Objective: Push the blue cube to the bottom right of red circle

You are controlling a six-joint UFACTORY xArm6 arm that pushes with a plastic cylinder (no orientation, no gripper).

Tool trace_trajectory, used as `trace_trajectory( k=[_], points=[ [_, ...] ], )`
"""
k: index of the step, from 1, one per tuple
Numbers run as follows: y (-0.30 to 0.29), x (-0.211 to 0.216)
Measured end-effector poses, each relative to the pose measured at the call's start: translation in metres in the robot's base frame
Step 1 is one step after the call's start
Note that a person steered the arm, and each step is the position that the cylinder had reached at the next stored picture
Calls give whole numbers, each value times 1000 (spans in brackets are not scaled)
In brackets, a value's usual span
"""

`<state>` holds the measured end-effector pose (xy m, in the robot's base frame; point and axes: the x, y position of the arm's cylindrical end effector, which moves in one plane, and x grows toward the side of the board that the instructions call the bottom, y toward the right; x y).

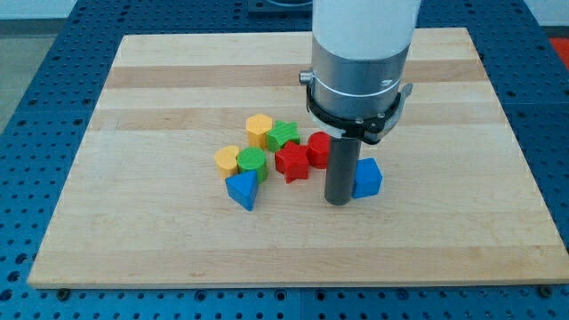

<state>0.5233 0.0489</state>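
The blue cube point(368, 178) sits right of the board's middle, touching or nearly touching my tip point(338, 201) on the tip's right side. The red circle point(318, 148) stands just up and left of the cube, partly hidden behind my rod. My tip rests on the board directly below the red circle and left of the blue cube.
A cluster lies to the left: a red star point(292, 162), green star point(284, 134), yellow hexagon point(259, 130), green circle point(252, 164), yellow heart-like block point(228, 161) and blue triangle point(242, 188). The wooden board point(133, 231) ends near the view's bottom.
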Motion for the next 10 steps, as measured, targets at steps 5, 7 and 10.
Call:
trace_trajectory(
  k=[5,7,10],
  points=[
    [24,2],
    [33,-4],
    [76,-5]
  ],
)
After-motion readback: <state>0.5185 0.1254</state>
